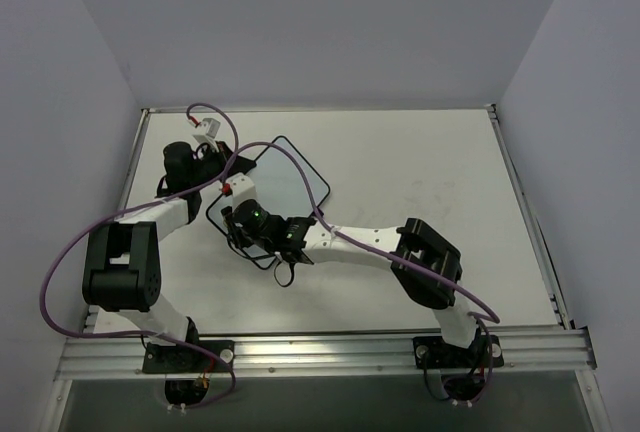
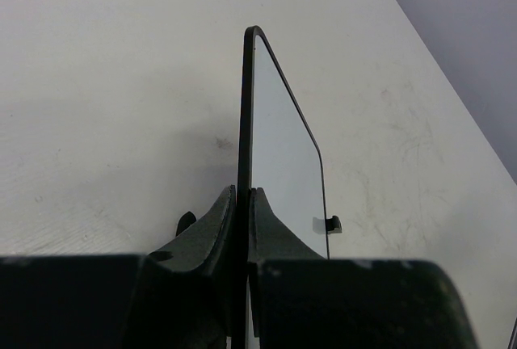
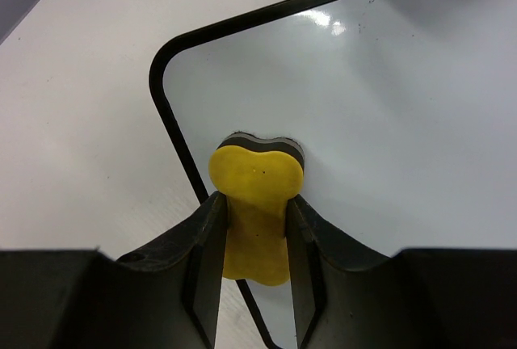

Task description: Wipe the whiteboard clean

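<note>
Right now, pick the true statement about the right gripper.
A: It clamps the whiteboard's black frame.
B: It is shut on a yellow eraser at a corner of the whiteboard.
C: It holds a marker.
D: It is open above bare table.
B: in the right wrist view, the right gripper has both fingers pressed against the yellow eraser, whose dark end sits on the whiteboard just inside a rounded corner.

Pose, left arm point(image 1: 125, 267): elbow folded out to the left, forearm reaching forward and to the right. The left gripper point(image 2: 244, 195) is pinched on the edge of the whiteboard point(image 2: 283, 147), with almost no gap between the fingers.

Pose, right arm point(image 1: 425, 262): elbow raised, forearm stretched leftward, wrist pitched down. The right gripper point(image 3: 257, 199) is clamped on both sides of the yellow eraser point(image 3: 257, 173).
</note>
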Controlling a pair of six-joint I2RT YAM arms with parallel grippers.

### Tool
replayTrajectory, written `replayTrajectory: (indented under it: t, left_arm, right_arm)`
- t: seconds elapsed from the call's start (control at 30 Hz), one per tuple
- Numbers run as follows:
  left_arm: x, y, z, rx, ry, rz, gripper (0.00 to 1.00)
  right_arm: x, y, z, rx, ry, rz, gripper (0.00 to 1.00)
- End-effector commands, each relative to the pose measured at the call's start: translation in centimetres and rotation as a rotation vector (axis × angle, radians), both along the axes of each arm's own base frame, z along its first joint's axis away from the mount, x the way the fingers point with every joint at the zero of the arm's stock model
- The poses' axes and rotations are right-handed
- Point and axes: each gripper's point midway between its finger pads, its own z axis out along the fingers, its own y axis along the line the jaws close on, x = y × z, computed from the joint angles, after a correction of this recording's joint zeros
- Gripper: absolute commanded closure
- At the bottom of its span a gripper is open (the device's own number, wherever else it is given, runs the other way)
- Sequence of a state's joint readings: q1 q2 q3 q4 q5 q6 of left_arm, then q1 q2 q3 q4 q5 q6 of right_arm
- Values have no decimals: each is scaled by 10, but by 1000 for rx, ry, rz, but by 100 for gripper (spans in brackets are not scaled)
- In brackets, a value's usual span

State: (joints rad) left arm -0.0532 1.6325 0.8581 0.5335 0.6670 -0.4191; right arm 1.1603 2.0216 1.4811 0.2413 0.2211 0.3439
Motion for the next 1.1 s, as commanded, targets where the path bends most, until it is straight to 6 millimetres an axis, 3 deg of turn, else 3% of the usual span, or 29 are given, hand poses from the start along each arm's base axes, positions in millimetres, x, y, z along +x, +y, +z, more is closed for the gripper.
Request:
replayTrajectory:
  t: [0.0, 0.43, 1.07]
  left_arm:
    - [-2, -16, 18, 13, -52, -46, 98]
    - [-2, -16, 17, 14, -50, -46, 98]
    - [0, -19, 15, 18, -45, -50, 98]
  right_arm:
    - [-12, 7, -11, -57, -3, 63, 100]
    - [-19, -3, -24, -112, 4, 88, 100]
    - [-37, -48, -57, -176, 46, 56, 100]
